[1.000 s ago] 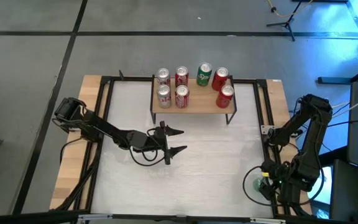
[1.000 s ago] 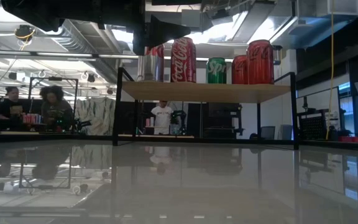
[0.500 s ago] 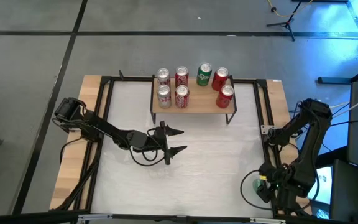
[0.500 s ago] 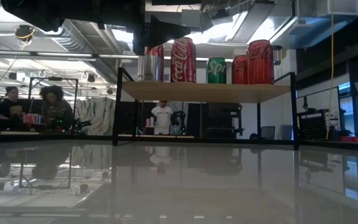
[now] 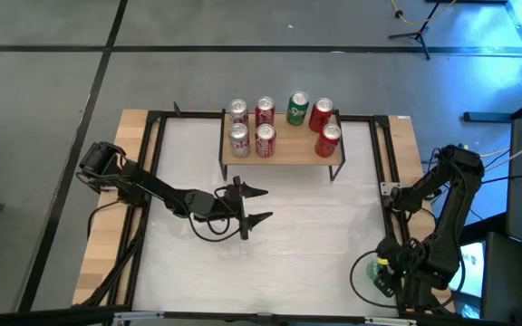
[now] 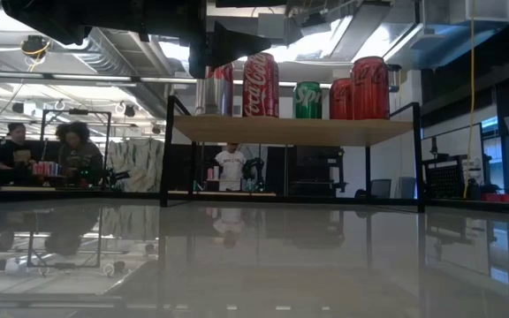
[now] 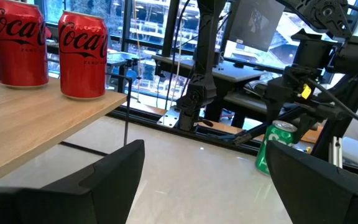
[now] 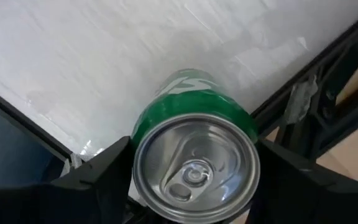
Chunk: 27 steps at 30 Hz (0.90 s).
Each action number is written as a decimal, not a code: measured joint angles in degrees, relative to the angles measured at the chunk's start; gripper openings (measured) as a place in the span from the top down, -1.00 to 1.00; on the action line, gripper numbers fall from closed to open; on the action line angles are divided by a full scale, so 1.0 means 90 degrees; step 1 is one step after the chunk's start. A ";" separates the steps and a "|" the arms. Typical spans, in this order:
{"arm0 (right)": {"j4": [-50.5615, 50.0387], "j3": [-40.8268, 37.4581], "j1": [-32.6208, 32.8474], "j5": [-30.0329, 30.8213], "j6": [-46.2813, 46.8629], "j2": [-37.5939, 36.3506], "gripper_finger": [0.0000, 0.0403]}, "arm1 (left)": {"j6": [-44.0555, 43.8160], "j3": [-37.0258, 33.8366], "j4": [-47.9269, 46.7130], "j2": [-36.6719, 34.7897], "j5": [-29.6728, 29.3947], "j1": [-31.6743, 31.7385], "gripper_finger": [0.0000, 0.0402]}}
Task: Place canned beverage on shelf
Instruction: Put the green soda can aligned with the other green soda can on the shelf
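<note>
Your right end effector (image 8: 194,180) sits at the surface's (image 5: 315,226) near right corner, its fingers (image 8: 98,180) straddling an upright green can (image 8: 194,155) with a silver pull-tab top; they look pressed to its sides, but you cannot tell whether the grip is firm. Your left end effector (image 5: 259,205) hovers open mid-surface, empty. The light-wood shelf (image 5: 284,154) on black legs stands at the far edge, carrying seven cans.
</note>
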 joint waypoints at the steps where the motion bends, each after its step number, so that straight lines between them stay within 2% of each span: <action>1: 0.0000 0.0000 0.0000 0.0054 -0.0081 0.0000 -0.39 | 0.0000 0.0000 0.0000 0.0000 0.0000 0.0002 -0.62; 5: 0.0014 0.0000 -0.0040 0.0439 -0.0560 0.0000 -0.39 | 0.0000 0.0000 0.0000 0.0000 0.0000 0.0000 -0.62; 9: 0.0078 -0.0005 -0.0343 0.0591 -0.1497 0.0000 -0.51 | 0.0002 0.0000 0.0000 0.0000 0.0000 0.0001 -0.62; 13: 0.0090 -0.0007 -0.0911 0.0584 -0.3178 0.0002 -0.52 | 0.0002 0.0000 0.0000 0.0000 0.0000 0.0002 -0.62; 19: 0.0200 -0.0007 -0.2098 0.0574 -0.5972 0.0002 -0.44 | 0.0003 0.0000 0.0000 0.0000 -0.0002 0.0002 -0.62; 27: 0.1055 -0.0010 -0.3779 0.0505 -0.9469 0.0002 -0.49 | 0.0010 0.0000 0.0000 0.0000 -0.0005 0.0001 -0.62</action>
